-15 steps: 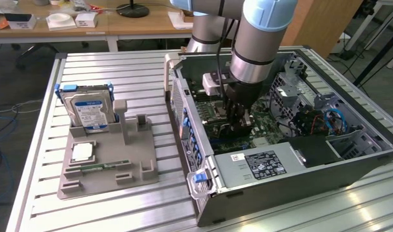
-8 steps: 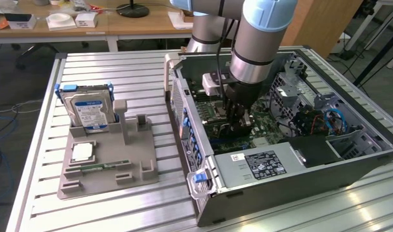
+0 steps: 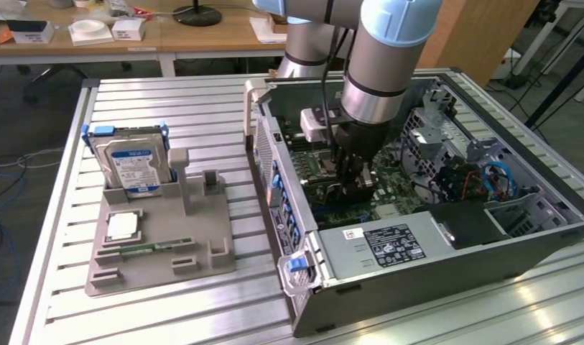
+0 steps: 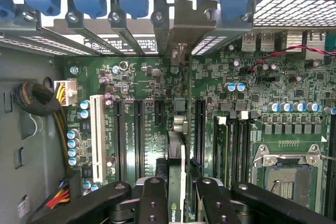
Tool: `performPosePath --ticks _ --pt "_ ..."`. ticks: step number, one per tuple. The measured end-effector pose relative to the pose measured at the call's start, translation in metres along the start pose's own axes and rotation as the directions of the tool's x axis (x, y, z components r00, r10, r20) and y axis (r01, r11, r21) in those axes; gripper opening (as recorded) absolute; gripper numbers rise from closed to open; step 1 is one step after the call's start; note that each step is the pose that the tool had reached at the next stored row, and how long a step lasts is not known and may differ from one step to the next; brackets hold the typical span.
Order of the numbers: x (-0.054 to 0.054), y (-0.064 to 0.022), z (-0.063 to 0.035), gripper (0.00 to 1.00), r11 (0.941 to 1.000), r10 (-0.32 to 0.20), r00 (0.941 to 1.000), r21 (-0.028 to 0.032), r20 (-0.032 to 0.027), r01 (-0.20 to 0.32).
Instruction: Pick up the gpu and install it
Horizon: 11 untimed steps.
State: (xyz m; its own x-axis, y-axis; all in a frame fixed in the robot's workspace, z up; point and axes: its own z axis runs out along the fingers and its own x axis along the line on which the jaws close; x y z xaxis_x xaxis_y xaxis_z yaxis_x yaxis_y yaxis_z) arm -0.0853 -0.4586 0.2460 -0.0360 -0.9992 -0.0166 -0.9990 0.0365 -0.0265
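The gpu (image 4: 177, 145) is a thin card seen edge-on in the wrist view, standing upright over the green motherboard's expansion slots, its metal bracket end toward the case's rear slot openings. In the exterior view it (image 3: 354, 188) stands inside the open case.

Exterior high, oblique; wrist close above motherboard (image 4: 147, 103); both share it.

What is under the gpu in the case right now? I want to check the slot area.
Under the gpu, held edge-on in the pincer, lies the green motherboard with its long black expansion slots. The stretch directly beneath the card is covered by the card itself.
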Motion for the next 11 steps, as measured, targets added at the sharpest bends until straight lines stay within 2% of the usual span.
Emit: performPosePath --ticks 8,11 --pt "-0.0008 0.0009 -0.0009 0.26 1.0 0.0 1.0 0.0001 -0.0005 0.0" --pt "-0.0007 0.0029 -0.0007 0.26 1.0 0.0 1.0 0.0027 -0.0006 0.0"
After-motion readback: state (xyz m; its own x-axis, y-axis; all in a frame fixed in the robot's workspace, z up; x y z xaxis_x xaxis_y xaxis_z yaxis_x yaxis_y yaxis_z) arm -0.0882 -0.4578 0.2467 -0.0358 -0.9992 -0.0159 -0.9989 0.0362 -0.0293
